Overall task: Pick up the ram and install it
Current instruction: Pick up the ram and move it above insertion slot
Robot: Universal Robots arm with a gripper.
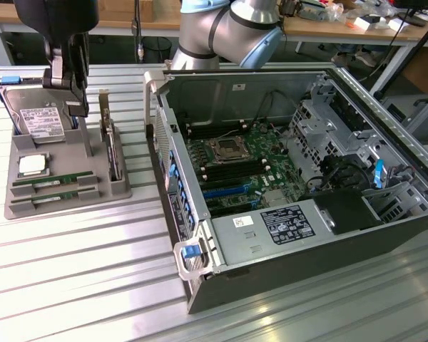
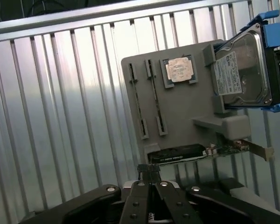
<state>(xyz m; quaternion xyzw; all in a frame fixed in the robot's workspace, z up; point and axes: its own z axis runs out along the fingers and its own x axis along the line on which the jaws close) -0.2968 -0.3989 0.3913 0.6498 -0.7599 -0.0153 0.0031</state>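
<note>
Closed on nothing, the gripper [image 1: 77, 108] hangs above a matte grey moulded tray [image 1: 71, 162] on the ribbed metal table [image 1: 93, 271], at the exterior view's left; two thin green ram sticks [image 1: 53, 182] lie in its near slots

Parts tray [image 1: 68, 169] at the exterior view's left: plain grey. RAM stick [image 1: 55, 182] & 2nd RAM stick [image 1: 55, 197]: green w/ whitish labels. CPU [image 1: 31, 165] silver. Hard drive [image 1: 39, 117]: silver, white label, blue carrier. Table [image 1: 93, 278]: silvery, ribbed stripes. Motherboard [image 1: 235, 160] green; case latch [image 1: 190, 251] blue. Gripper [image 2: 149, 170] black.
</note>
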